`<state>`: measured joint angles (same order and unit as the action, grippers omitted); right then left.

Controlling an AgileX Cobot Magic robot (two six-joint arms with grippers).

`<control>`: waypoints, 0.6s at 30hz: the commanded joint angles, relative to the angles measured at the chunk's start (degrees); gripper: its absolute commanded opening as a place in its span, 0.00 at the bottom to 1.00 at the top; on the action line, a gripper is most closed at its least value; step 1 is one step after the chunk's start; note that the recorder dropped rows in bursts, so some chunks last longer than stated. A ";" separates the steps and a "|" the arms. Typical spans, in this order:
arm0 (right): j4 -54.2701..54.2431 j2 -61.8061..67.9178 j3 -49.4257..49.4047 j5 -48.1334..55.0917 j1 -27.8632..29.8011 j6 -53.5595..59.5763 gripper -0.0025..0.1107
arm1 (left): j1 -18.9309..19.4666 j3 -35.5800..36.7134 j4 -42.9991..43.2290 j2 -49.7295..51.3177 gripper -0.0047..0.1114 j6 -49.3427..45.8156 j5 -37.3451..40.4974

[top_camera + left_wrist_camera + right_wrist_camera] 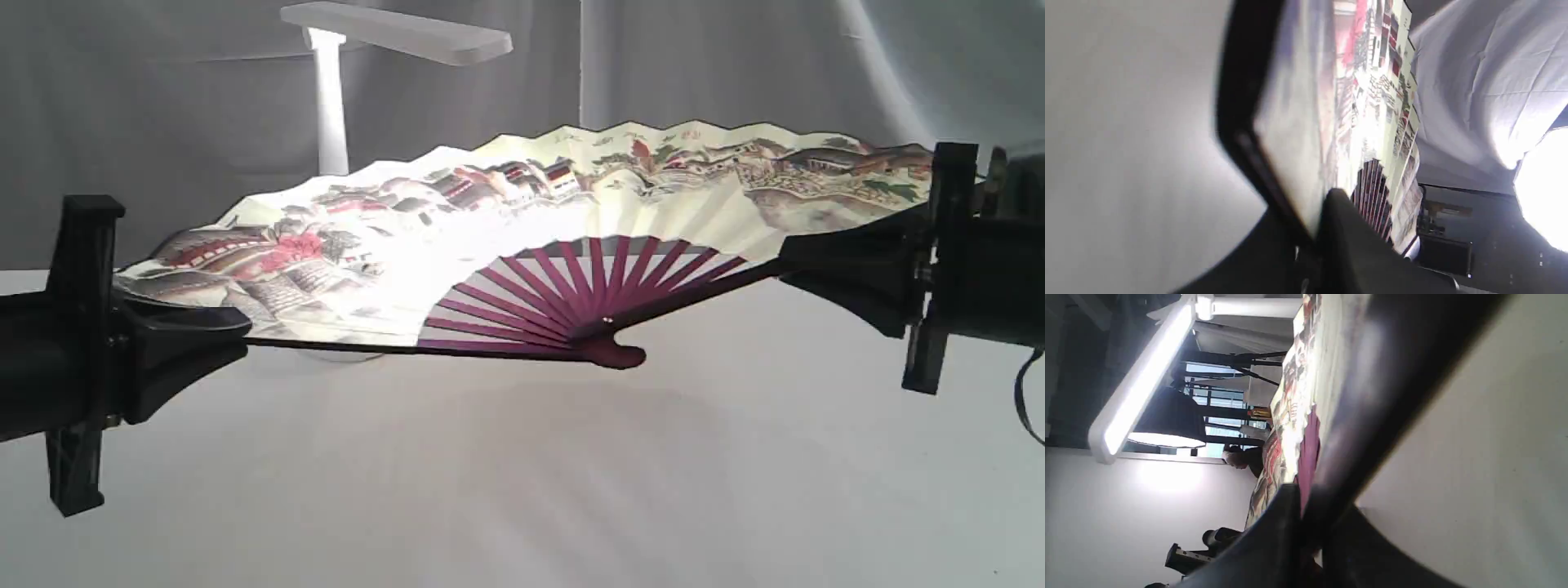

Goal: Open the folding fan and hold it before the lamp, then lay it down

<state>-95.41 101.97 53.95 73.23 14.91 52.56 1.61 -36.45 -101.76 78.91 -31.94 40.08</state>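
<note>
Holds the folding fan [490,220] spread fully open in front of the lamp [331,106], lower than its flat bar head, painted face turned up and tilted higher along the scalloped edge nearest the lamp. Clamps the outer guard at the end nearer the lamp's post between the jaws of the left gripper [233,335], pressed tight on the wood. Clamps the opposite guard, well off to the side of the lamp, between the jaws of the right gripper [796,265], likewise closed on it. Glows white on the pleats just beneath the lamp's head, with houses and red trees painted along the edge closest to the lamp. Shows dark maroon ribs [588,327] converging on the pivot at the side away from the lamp. Hangs high over the white table [522,490] at that pivot end; not touching there. Backed, beyond the lamp, by a grey cloth backdrop [735,82].
</note>
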 commanded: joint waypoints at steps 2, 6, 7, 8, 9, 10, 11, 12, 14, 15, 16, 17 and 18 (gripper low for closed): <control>-4.54 -2.92 0.86 -3.27 1.61 0.97 0.02 | 5.28 0.15 1.82 -0.28 0.04 -0.91 -6.90; -4.54 -3.74 0.86 -3.27 1.61 -0.38 0.02 | 6.42 0.15 1.82 -0.28 0.04 -0.89 -5.52; -4.54 -3.88 0.86 -3.27 1.61 -0.38 0.02 | 6.42 0.15 1.82 -0.28 0.04 -0.22 -5.41; -4.54 -3.88 0.86 -3.27 1.61 -0.38 0.02 | 6.42 0.15 1.82 -0.28 0.04 0.05 -5.26; -4.54 -3.88 0.86 -3.27 1.61 -0.50 0.02 | 6.42 0.15 1.82 -0.28 0.04 0.50 -5.26; -4.54 -3.88 0.86 -3.27 1.45 -0.52 0.02 | 6.42 0.15 1.82 -0.28 0.04 0.76 -5.26; -4.54 -3.88 0.86 -3.27 1.07 -0.52 0.02 | 6.42 0.15 1.82 -0.28 0.04 1.14 -5.26; -4.54 -3.88 0.86 -3.27 0.28 -0.52 0.02 | 6.42 0.15 1.82 -0.28 0.04 1.84 -5.26; -4.54 -3.88 0.86 -3.27 -1.13 -0.52 0.02 | 6.42 0.15 1.82 -0.28 0.04 3.09 -5.26; -4.54 -3.88 0.86 -3.27 -1.92 -0.52 0.02 | 6.42 0.15 1.82 -0.28 0.04 3.39 -5.26; -4.54 -3.88 0.86 -3.55 -2.64 -0.52 0.02 | 6.42 0.15 1.82 -0.28 0.04 3.39 -5.26; -4.54 -3.88 0.86 -4.17 -3.27 -0.52 0.02 | 6.42 0.15 1.82 -0.28 0.04 3.39 -5.26; -4.54 -3.88 1.15 -4.62 -3.83 -0.52 0.02 | 6.42 0.15 1.82 -0.28 0.04 3.39 -5.26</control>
<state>-96.01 98.98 53.95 71.45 10.90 50.87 6.72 -36.45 -100.26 78.91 -28.69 43.47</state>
